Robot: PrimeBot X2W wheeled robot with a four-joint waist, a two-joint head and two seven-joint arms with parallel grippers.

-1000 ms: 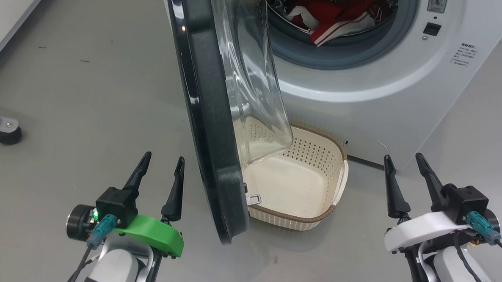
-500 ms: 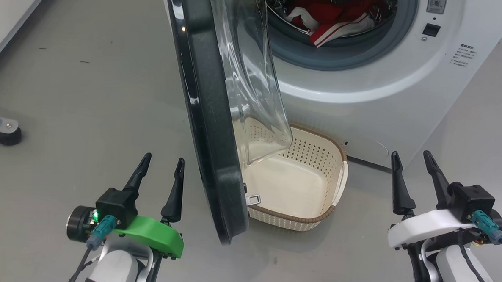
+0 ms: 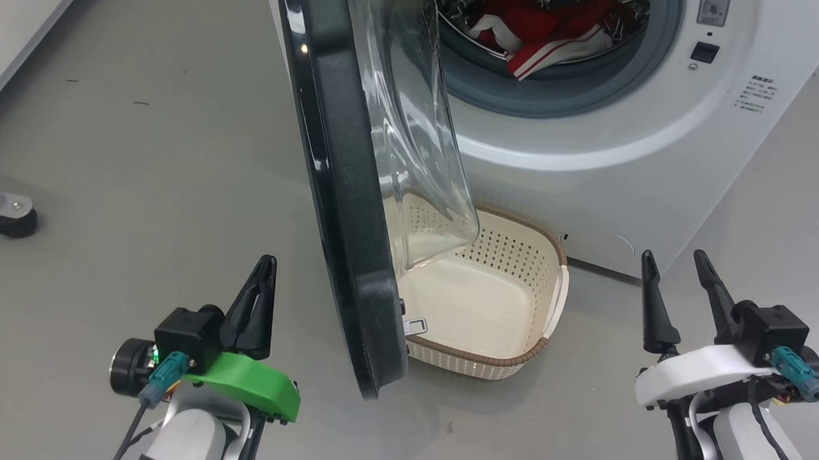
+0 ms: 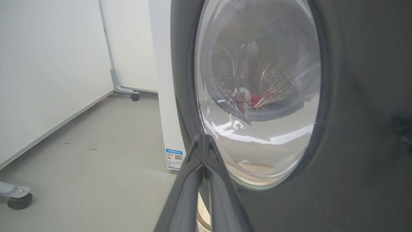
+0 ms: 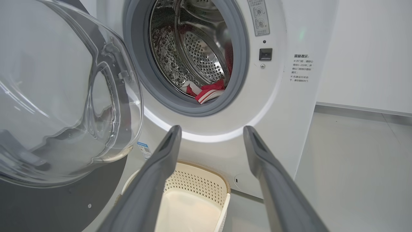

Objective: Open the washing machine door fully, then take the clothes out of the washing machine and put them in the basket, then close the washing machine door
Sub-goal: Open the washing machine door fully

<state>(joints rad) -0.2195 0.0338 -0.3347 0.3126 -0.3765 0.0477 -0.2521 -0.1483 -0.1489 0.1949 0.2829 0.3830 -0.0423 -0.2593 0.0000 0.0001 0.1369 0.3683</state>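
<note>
The washing machine door (image 3: pixel 346 186) stands partly swung out, black rim toward me, its glass bowl (image 3: pixel 413 140) hanging over the basket (image 3: pixel 508 355). Red clothes (image 3: pixel 550 25) with white stripes lie in the drum of the white washing machine (image 3: pixel 635 129). My left gripper (image 3: pixel 264 265) is shut on nothing, low on the floor side, just left of the door's rim. My right gripper (image 3: pixel 674 259) is open and empty, right of the basket. The left wrist view has the door (image 4: pixel 354 96) close ahead and the shut gripper (image 4: pixel 203 138). The right wrist view has the clothes (image 5: pixel 207 91), the basket (image 5: pixel 222 206) and the open gripper (image 5: pixel 210 129).
A grey caster foot (image 3: pixel 12 223) stands on the floor at the far left, beside a white wall (image 3: pixel 18 19). A blue label sticker (image 4: pixel 174 159) marks the machine's side. Grey floor spreads to the left of the door and to the right of the machine.
My left gripper's fingers have come together from open to shut. The right gripper has drifted slightly right. The head camera has shifted a little.
</note>
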